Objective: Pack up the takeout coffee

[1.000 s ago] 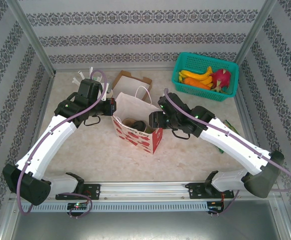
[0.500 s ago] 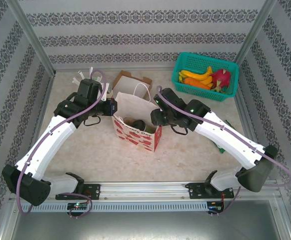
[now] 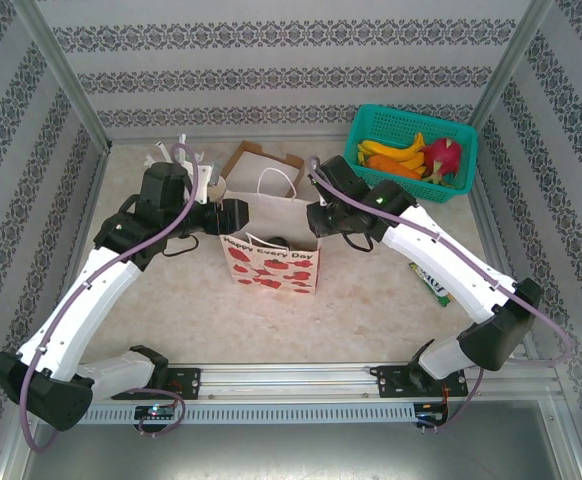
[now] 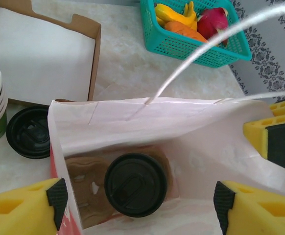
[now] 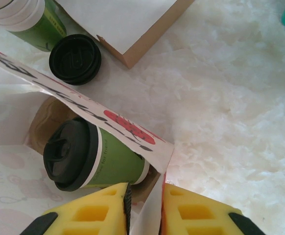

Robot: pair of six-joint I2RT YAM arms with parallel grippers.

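The takeout coffee (image 4: 135,184) is inside the paper bag (image 3: 271,265), which stands in the middle of the tabletop (image 5: 230,98). The cup sits at the bottom of the bag in a brown pulp carrier (image 4: 83,174), and its black lid is on. In the right wrist view the green wall of the cup shows just under the printed rim of the bag.

The right gripper (image 5: 145,196) is clenched on the right edge of the bag; a fold of the paper passes between its two yellow fingers, which are almost together. The left gripper (image 3: 233,214) is at the left edge of the bag. In its wrist view the fingers are wide apart, released, with the mouth of the bag between them.

Behind the bag, a loose black lid (image 4: 29,132) lies on the tabletop beside a stack of green cups (image 5: 47,29) and near an open cardboard box (image 4: 39,54). A teal basket (image 4: 196,46) with fruit stands further to the right.
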